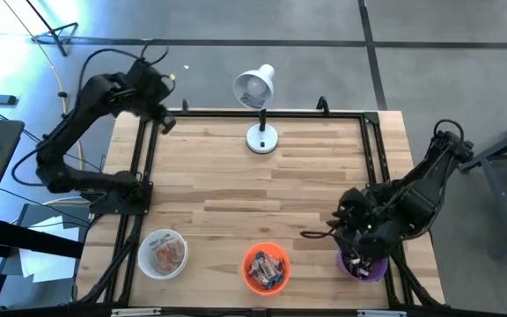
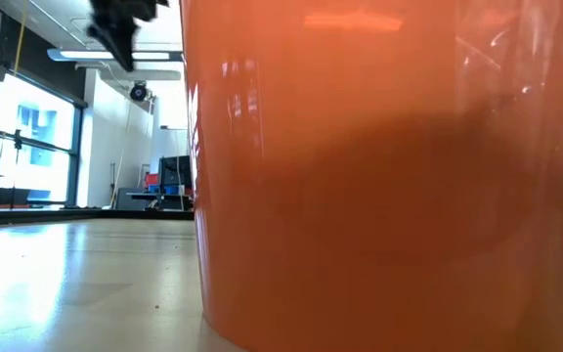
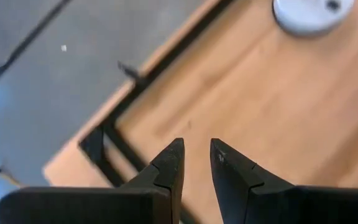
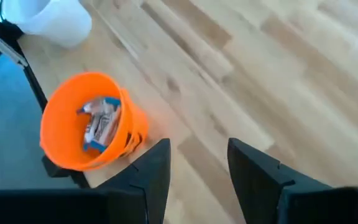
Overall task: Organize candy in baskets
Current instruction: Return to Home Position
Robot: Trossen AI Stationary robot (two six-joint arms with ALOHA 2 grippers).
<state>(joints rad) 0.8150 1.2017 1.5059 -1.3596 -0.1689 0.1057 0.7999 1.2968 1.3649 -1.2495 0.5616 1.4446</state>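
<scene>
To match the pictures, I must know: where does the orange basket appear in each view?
High view: orange basket at bottom middle.
Low view: its wall fills middle and right.
Left wrist view: not in it.
Right wrist view: lower left.
Shared landmark: white basket beside it.

From my remote station: the wooden desk (image 1: 262, 189) carries a white basket (image 1: 142, 255), orange basket (image 1: 245, 269) and purple basket (image 1: 374, 274) along its near edge, and a lamp (image 1: 261, 139) at the far edge.

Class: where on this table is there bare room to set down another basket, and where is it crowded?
Free: the table middle, between desk lamp and basket row. Crowded: near edge, white basket, orange basket, and purple basket under the right gripper. Left gripper hovers at far-left corner.
</scene>
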